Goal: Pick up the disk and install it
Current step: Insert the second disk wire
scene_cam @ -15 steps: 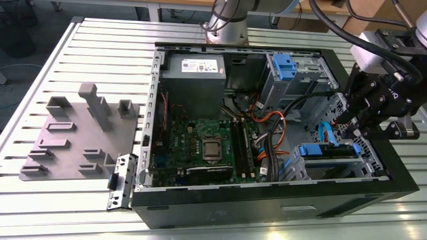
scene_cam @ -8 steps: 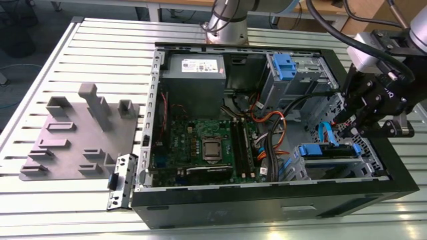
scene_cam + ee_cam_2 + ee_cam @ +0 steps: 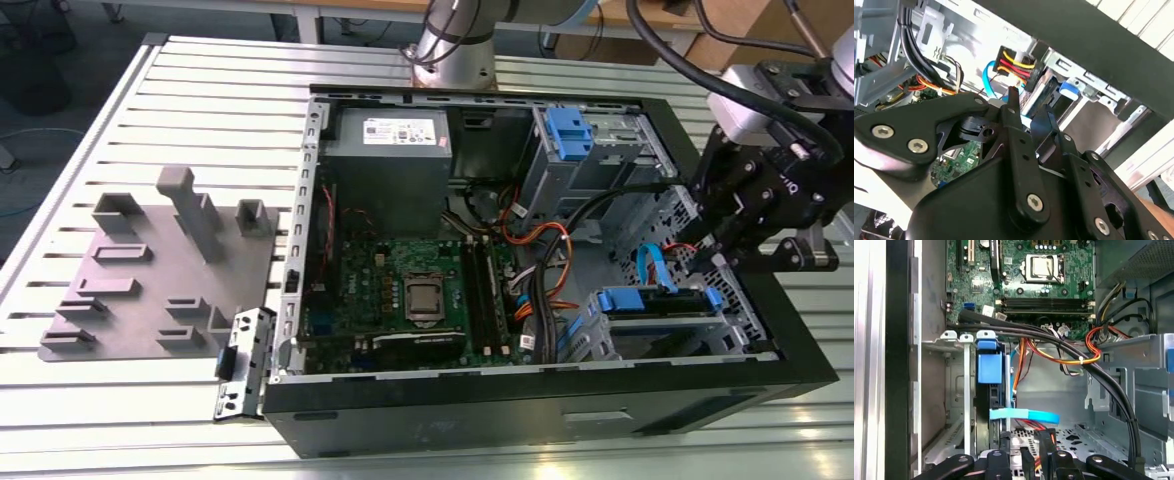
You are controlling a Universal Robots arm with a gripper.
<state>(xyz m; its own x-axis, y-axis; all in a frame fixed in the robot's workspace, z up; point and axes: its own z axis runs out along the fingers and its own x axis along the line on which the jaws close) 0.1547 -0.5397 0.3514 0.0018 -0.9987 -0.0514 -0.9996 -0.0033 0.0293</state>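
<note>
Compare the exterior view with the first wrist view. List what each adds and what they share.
Exterior view: the slatted table, the grey fixture plate at the exterior view's left, the power supply, the whole black case, and the gripper above the case's edge at the exterior view's right.
First wrist view: a close look down the drive cage, at its blue latch and a pale blue flat cable.
Shared: the motherboard and orange wires.

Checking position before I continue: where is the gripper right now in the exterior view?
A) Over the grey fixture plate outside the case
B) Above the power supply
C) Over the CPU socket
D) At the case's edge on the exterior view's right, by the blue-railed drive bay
D: the gripper hangs at the case's edge beside the drive bay, away from the fixture plate.
</note>
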